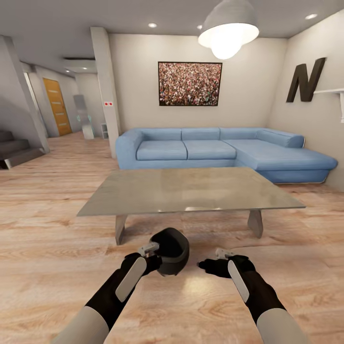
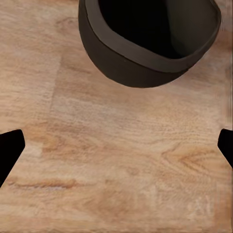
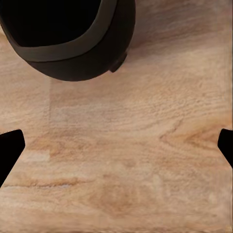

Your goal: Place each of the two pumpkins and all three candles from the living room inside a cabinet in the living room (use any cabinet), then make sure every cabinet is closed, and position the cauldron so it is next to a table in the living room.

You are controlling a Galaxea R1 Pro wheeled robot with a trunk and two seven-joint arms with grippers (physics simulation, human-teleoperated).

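Two grippers hang low over the wood-plank floor (image 1: 57, 229) in the head view, and between them sits the matte-black cauldron (image 1: 170, 250), tipped a little so its wide mouth faces up and toward the robot. It rests on the floor just beside the near long edge of the grey coffee table (image 1: 191, 191), between the table's two slab legs. The left gripper (image 1: 152, 252) is right against the cauldron's side, though from here I cannot tell whether it touches; the right gripper (image 1: 216, 262) stands a little apart from the pot with nothing in it. Behind the table runs the blue corner sofa (image 1: 224, 150), with a framed picture (image 1: 190, 83) on the wall above it. In the left wrist view the two dark fingertips (image 2: 10, 148) stand wide apart at the picture's sides with bare planks between them, so this claw is released, and the cauldron (image 2: 141, 68) lies ahead of it, not between the jaws. The right wrist view reads the same: fingertips (image 3: 10, 148) spread, bare floor between, the cauldron (image 3: 82, 58) ahead with one small foot showing. By my judgement the cauldron step looks done, since the pot already sits next to the table; whether the pumpkins, candles and cabinet doors are dealt with cannot be told from here.
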